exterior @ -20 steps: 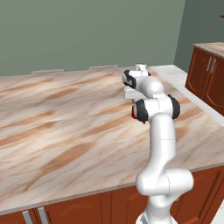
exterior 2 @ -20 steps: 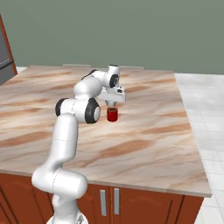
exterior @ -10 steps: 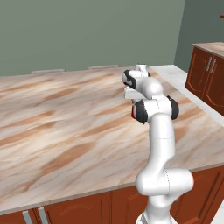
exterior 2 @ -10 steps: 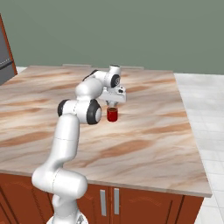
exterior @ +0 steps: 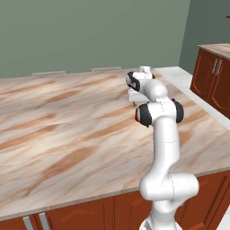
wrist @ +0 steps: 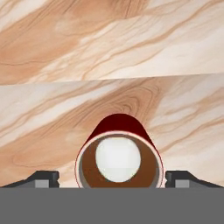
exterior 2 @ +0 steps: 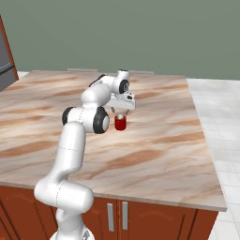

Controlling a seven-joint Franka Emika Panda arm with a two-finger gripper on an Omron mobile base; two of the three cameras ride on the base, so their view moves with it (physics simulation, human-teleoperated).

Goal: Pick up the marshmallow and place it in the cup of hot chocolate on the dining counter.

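Observation:
The cup of hot chocolate (exterior 2: 121, 123) is a small red mug standing on the dining counter (exterior 2: 164, 140), directly under my gripper (exterior 2: 122, 114). In the hand view the marshmallow (wrist: 118, 159) lies as a white round lump in the brown drink inside the cup (wrist: 119, 127). My gripper (wrist: 111, 177) is open, its two dark fingertips (wrist: 43, 177) wide apart on either side of the cup's rim, holding nothing. In the left base view the arm hides most of the cup (exterior: 136, 116), leaving a red sliver beside the elbow, with the gripper (exterior: 134, 99) just above it.
The beige veined marble counter (exterior: 67, 126) spreads wide to the left and front. Red-brown cabinets (exterior: 215, 76) stand across a white tiled floor (exterior 2: 220, 122) on the right. A dark appliance (exterior 2: 5, 61) sits at the far left edge.
The gripper's jaws have spread apart above the cup, and the marshmallow now lies in the drink. The arm has hardly moved.

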